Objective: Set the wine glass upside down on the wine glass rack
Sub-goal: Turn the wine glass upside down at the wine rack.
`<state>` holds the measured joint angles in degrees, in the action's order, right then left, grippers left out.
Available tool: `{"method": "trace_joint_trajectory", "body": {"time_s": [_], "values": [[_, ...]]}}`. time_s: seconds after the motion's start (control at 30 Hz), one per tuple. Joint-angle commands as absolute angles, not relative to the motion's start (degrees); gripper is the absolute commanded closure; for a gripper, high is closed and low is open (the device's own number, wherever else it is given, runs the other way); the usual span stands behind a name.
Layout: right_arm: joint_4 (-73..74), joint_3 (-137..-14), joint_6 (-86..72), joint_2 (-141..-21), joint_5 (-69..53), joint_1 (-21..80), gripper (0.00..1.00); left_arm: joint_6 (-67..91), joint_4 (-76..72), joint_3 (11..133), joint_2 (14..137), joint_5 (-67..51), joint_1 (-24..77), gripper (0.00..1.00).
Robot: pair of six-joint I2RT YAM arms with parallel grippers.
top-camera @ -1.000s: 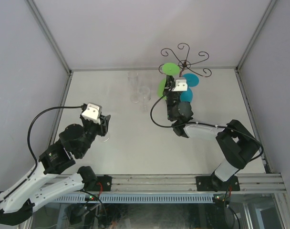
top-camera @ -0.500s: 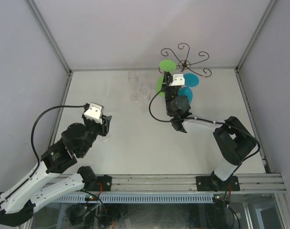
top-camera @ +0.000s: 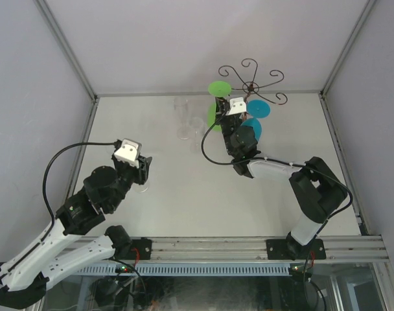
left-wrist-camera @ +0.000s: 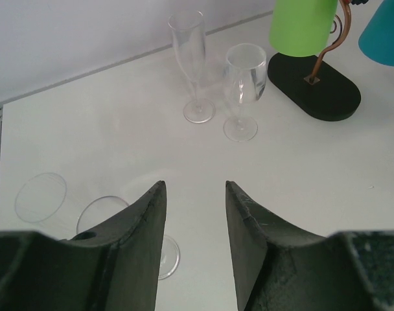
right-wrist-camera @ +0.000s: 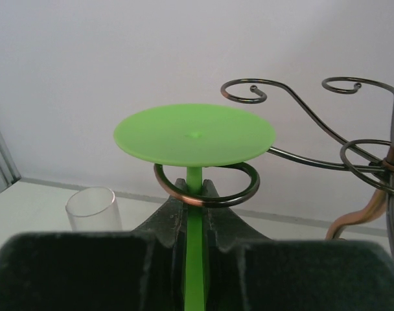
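White table (top-camera: 164,194): right gripper (right-wrist-camera: 196,194) clamps green wine glass (right-wrist-camera: 194,134) stem inside rack (left-wrist-camera: 313,87) curl; next, likely release. Left gripper (left-wrist-camera: 196,214) apart, empty.

No legible text, label, brand, number or sign anywhere in view.

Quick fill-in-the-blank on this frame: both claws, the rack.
The right claw is shut on the stem of the ___ plastic wine glass.
Its stem sits in a curled loop of the thin dark-brown wire wine glass rack, foot ___ the loop.
The left claw is ___, holding nothing.
Answers: green; above; open.
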<state>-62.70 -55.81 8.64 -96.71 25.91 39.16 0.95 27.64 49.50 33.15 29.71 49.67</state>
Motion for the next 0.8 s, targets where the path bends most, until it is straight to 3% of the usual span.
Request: {"method": "trace_joint_trajectory", "body": {"time_s": [0.0, 0.77], "values": [[-62.84, -57.46, 6.81, -95.63, 20.02, 38.78, 1.0, 1.76, 26.19, 48.62, 33.47, 28.6, 48.97, 0.54], [-67.47, -48.55, 7.63, -88.28, 18.61, 39.55, 1.0, 2.46, 26.26, 48.69, 34.44, 25.94, 47.4, 0.55]]}}
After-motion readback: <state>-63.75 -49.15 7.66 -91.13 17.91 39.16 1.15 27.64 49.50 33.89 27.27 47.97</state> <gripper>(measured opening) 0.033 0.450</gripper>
